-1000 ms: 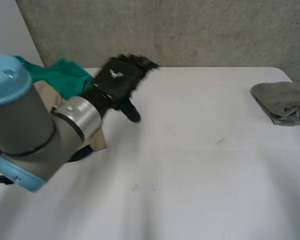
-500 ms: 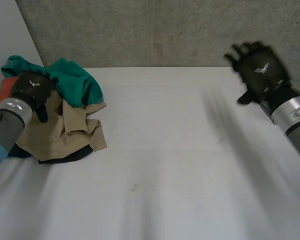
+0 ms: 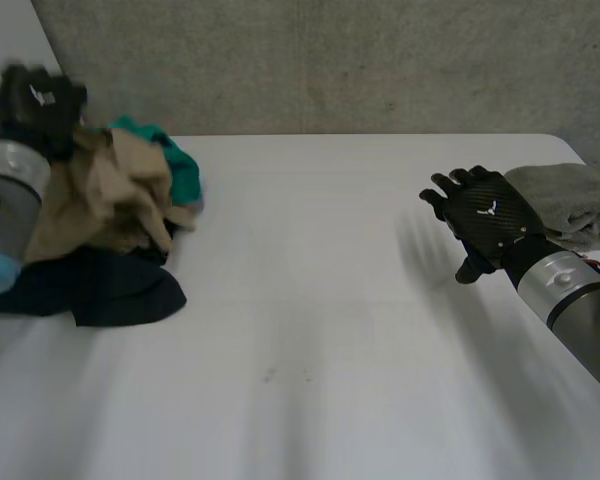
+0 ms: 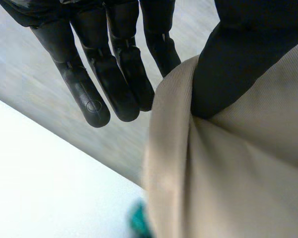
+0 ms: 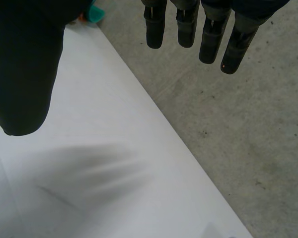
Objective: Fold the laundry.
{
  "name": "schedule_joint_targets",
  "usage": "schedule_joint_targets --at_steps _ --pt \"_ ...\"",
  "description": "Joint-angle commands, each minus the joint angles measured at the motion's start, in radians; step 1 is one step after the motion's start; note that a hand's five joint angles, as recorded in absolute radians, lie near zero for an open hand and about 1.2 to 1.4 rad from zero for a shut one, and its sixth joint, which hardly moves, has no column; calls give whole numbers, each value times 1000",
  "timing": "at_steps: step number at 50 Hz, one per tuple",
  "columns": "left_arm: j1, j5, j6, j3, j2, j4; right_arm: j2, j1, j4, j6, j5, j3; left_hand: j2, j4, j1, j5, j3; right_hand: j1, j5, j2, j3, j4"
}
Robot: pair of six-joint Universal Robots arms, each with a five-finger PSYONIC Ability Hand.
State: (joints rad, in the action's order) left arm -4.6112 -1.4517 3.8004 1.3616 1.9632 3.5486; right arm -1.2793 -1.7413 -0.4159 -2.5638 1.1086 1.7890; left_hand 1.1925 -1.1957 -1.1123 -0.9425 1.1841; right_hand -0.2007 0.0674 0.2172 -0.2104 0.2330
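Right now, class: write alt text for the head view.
The left hand holds up a tan cloth from a pile with a green cloth and a dark cloth, at the table's left. The right hand hovers open beside a grey towel.

white table [image 3: 310,300], laundry heap [image 3: 100,230], folded grey towel [image 3: 570,200]

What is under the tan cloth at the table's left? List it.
Under the tan cloth, pinched by the left hand, a dark cloth spreads on the table; a green cloth peeks out behind. Whatever else lies beneath is hidden.
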Motion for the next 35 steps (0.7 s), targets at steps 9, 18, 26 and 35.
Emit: schedule_joint_targets --at_steps 9,18,26,35 --pt "34 -18 -143 -119 -139 42 -2 -1 22 -4 -1 13 204 -201 -284 -279 212 26 -67 -43 36 -58" --pt "194 -6 -444 -111 -199 27 -11 2 28 -6 2 9 204 -201 -284 -279 212 26 -67 -43 36 -58" --pt "474 -1 -607 -110 -90 3 -28 31 34 -12 60 7 204 -201 -284 -279 212 26 -67 -43 36 -58" --pt "680 -2 -605 -138 158 9 -31 54 35 -13 142 -3 -1018 1021 938 943 -1010 26 -67 -43 36 -58"
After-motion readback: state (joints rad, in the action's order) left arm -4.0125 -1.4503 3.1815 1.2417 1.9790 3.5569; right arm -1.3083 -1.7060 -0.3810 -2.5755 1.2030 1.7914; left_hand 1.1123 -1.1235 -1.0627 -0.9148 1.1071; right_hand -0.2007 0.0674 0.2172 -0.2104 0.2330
